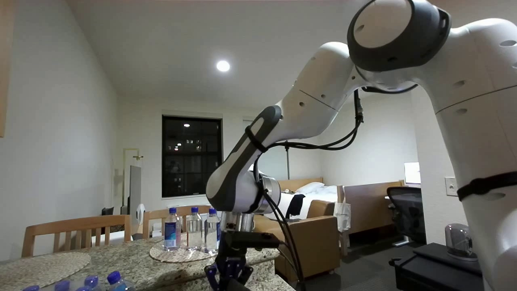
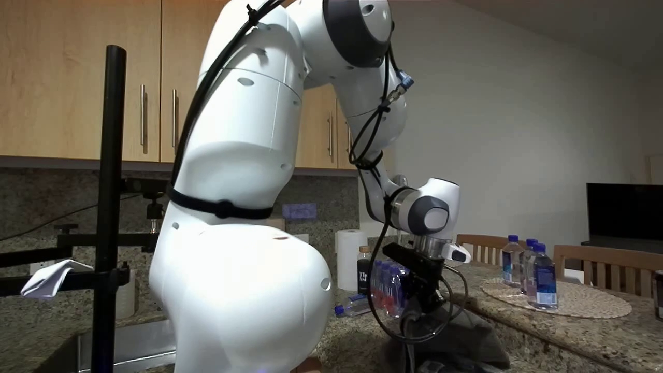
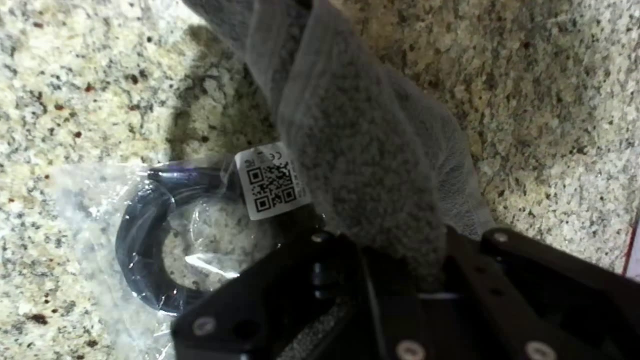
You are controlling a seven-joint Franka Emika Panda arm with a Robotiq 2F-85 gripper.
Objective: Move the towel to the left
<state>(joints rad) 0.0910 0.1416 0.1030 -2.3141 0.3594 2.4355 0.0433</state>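
Atop the speckled tabletop (image 3: 550, 100): grey towel (image 3: 360, 145) in the jaws

Down at the towel, wrist view: jaws appear to pinch a bunched part of it. Remainder trails over the tabletop; in an exterior view it heaps just below the jaws, near the raised tabletop (image 2: 585, 329). Step in hand, my reading: grasp made, carry to the left not yet done. Next calls for a modest lift, leftward swing, lowering, release. Clear bag (image 3: 95, 240) with a dark coil (image 3: 142, 235) lies right beside the towel; could snag and come along.

Writing: white label (image 3: 272, 180) by the coil bears a QR code and CE mark; smaller print illegible. Three blue-capped water bottles (image 1: 194, 232), upright on a round mat (image 2: 595, 303) in both exterior views: blue on the labels, brand unreadable. Dark bottle (image 2: 363, 268) in an exterior view: pale lettering, can't make it out.
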